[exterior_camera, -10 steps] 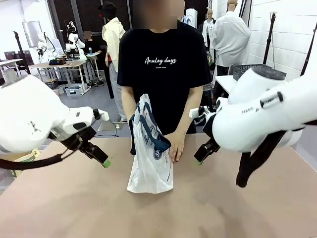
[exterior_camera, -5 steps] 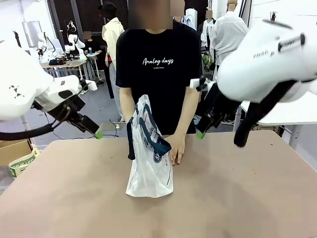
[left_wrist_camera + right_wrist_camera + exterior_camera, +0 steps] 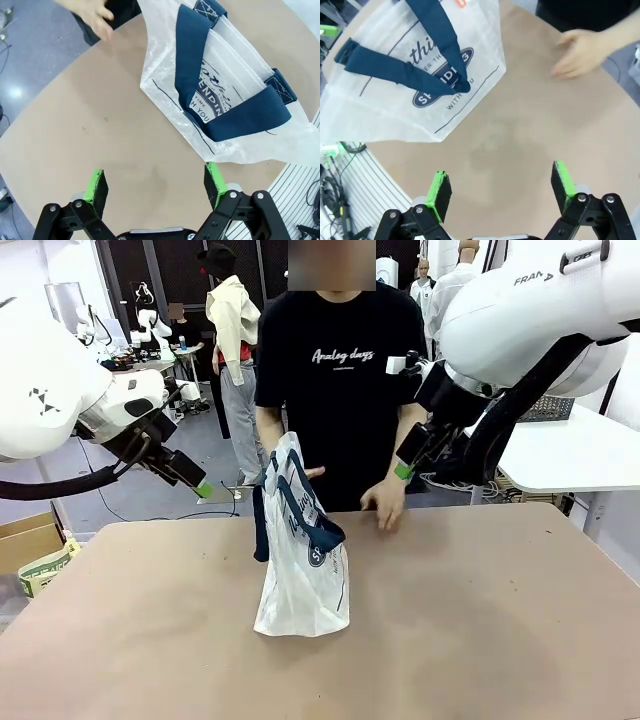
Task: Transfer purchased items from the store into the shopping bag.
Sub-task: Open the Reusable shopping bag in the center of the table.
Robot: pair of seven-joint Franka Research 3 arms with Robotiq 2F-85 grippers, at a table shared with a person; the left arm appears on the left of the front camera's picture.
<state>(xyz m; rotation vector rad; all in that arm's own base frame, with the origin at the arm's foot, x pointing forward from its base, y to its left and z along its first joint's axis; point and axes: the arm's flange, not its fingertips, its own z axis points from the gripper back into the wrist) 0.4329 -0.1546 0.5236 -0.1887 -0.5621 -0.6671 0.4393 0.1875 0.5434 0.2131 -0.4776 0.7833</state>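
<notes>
The white shopping bag point(image 3: 300, 585), navy-strapped, is stood upright on the worktop point(image 3: 480, 640). The left tool point(image 3: 155, 183) and right tool point(image 3: 502, 188) are spread wide, nothing held or touched.

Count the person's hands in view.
2. One hand hangs at the table's far edge, beside the shopping bag; the other hand is raised just behind the bag's top, partly hidden.
</notes>
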